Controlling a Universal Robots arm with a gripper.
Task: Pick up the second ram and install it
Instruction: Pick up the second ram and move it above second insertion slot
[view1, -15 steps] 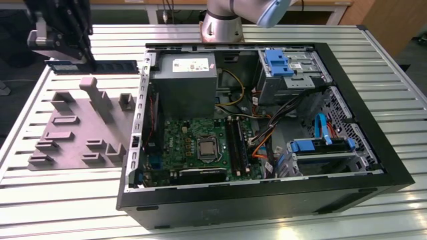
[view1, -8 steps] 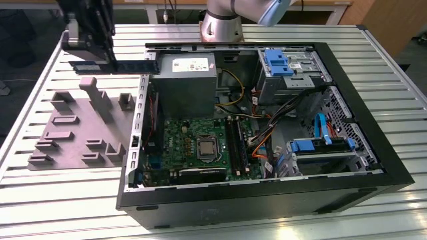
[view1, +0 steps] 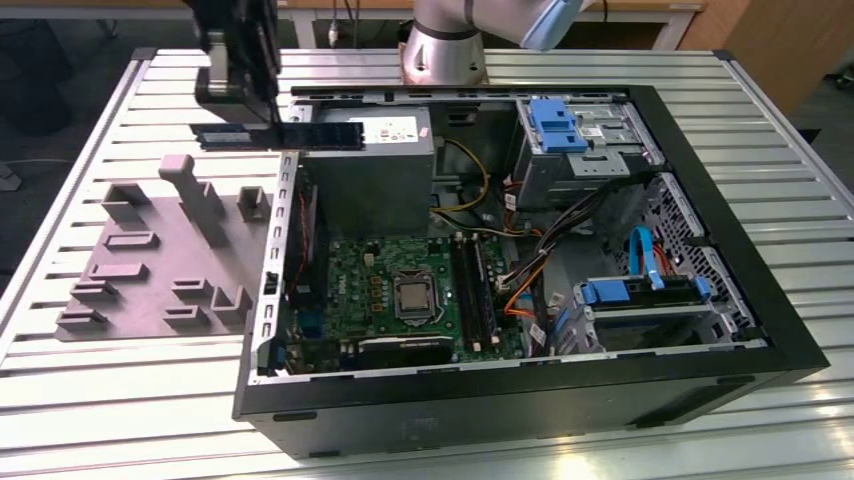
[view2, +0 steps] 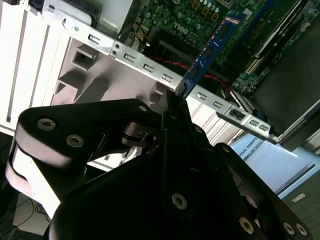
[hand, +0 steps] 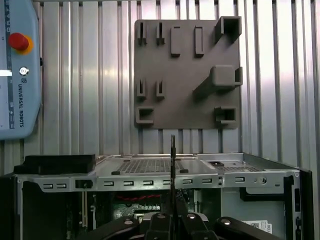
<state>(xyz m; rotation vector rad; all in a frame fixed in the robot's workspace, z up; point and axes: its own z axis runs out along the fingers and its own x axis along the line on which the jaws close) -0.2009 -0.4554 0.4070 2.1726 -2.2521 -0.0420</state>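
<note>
The second ram (view1: 327, 134) is a thin dark stick held level in the air above the open computer case's rim on the exterior view's left. My gripper (view1: 276, 124) is shut on its middle. In the second wrist view the ram (view2: 210, 50) juts out from the black fingertips (view2: 171, 107), with the green motherboard beyond it. The first wrist view shows the ram (hand: 173, 160) edge-on, rising from the gripper (hand: 173, 212) over the case wall. The motherboard (view1: 387, 290) lies on the case floor, its long black memory slots (view1: 474, 290) well below the ram.
A grey holder tray (view1: 147, 260) with raised blocks lies on the slatted table beside the case, also in the first wrist view (hand: 187, 75). Inside the case are a power supply (view1: 360, 170), blue drive brackets (view1: 561, 125) and orange cables (view1: 527, 290). A teach pendant (hand: 15, 75) rests on the table.
</note>
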